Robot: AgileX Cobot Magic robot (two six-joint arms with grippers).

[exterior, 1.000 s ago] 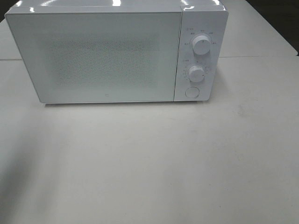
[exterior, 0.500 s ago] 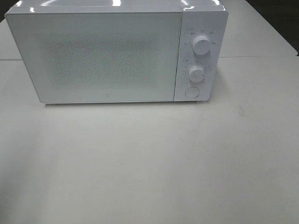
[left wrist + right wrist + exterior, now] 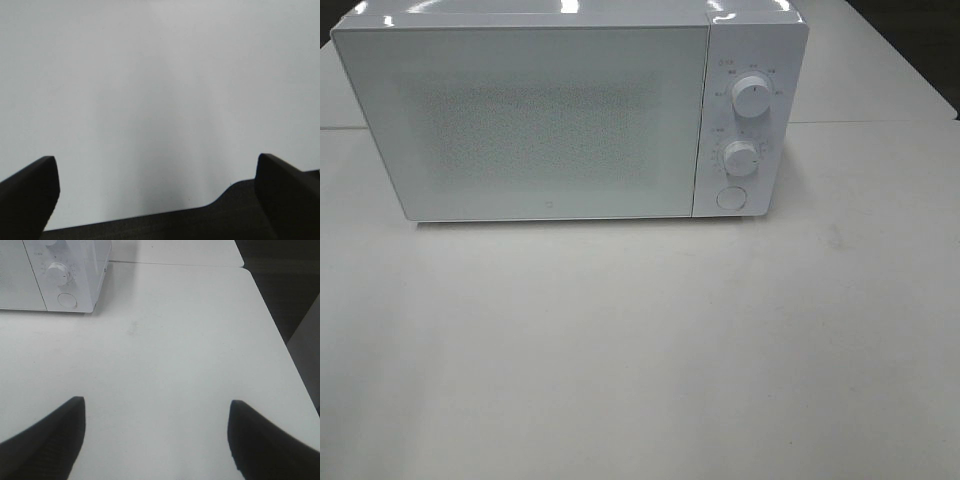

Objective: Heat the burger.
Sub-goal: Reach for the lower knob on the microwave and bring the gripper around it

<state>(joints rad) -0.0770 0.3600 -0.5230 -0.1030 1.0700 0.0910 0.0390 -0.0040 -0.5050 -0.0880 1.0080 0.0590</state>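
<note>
The burger is out of view in every frame. A white microwave stands at the back of the table with its door shut; two round knobs and a round button sit on its right panel. Neither arm shows in the high view. In the left wrist view my left gripper is open over bare white table, with nothing between its dark fingertips. Over the table to the right of the microwave, my right gripper is open and empty as well.
The white table stretches in front of the microwave. Its right edge drops to dark floor, seen in the right wrist view. A seam between table tops runs behind the microwave. A table edge also shows under the left gripper.
A faint shadow at the lower left of the table has shrunk away. The microwave has not moved.
</note>
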